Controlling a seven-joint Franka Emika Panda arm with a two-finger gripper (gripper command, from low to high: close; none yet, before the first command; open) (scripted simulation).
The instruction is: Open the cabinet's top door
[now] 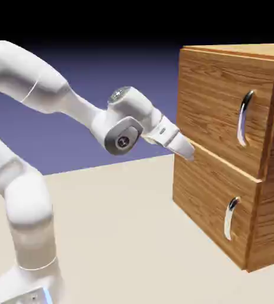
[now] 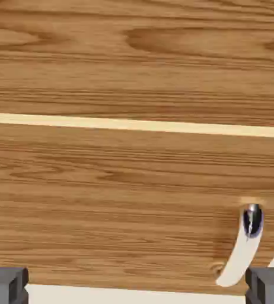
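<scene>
Looking from near to far: pale floor [image 1: 115, 237] across the bottom of the exterior view, smooth, plain, lit evenly. White arm [image 1: 29, 196] rising at lower left, reaching to the middle. Gripper [image 2: 137, 288] angled down toward the exterior view's right, near the cabinet front; in the hand view its tips stand wide apart at the bottom corners, nothing between them held.

Cabinet [image 1: 222, 160] fills the exterior view's right side, upright, wood-grained. Top door [image 1: 216, 101] at upper right of the frame, closed, roughly square, its face turned toward the left and front. Its chrome handle [image 1: 244, 119] curves, long axis near vertical, leaning slightly, close to the door's right edge. Lower panel [image 1: 210, 196] beneath, similar handle [image 1: 231, 218]. Behind, a blue-violet backdrop [image 1: 127, 71], darkening to black at the top.
</scene>
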